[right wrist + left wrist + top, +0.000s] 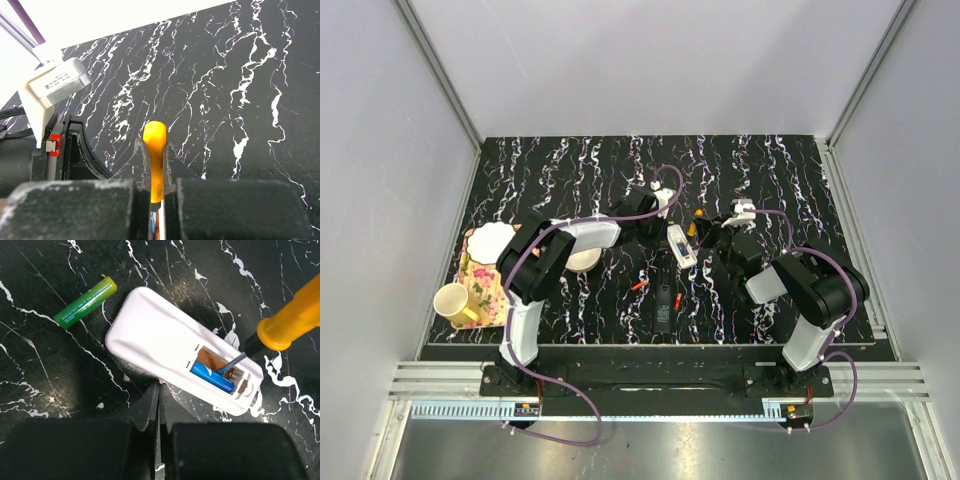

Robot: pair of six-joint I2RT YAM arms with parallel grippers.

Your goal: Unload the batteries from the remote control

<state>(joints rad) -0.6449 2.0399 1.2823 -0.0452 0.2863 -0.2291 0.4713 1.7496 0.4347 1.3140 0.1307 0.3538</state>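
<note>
Remote control, a white rectangular plastic handset, lies slot-up on the black white-veined tabletop, between my two arms in the top view. One green cylindrical battery is already out, lying on the table apart from the handset at about its ten o'clock in the left wrist view. The blue cylindrical battery sits in the recess at the handset's four o'clock end. My right gripper is pinching an orange-handled metal-tipped pry tool, which comes in from two o'clock with its tip in the slot beside the blue cell. My left gripper has its fingers pressed together on nothing, tips at the handset's six o'clock edge; I can't tell whether they touch it. I judge I'm on the second extraction: next comes a gentle lever under the blue cell without sliding the handset.
</note>
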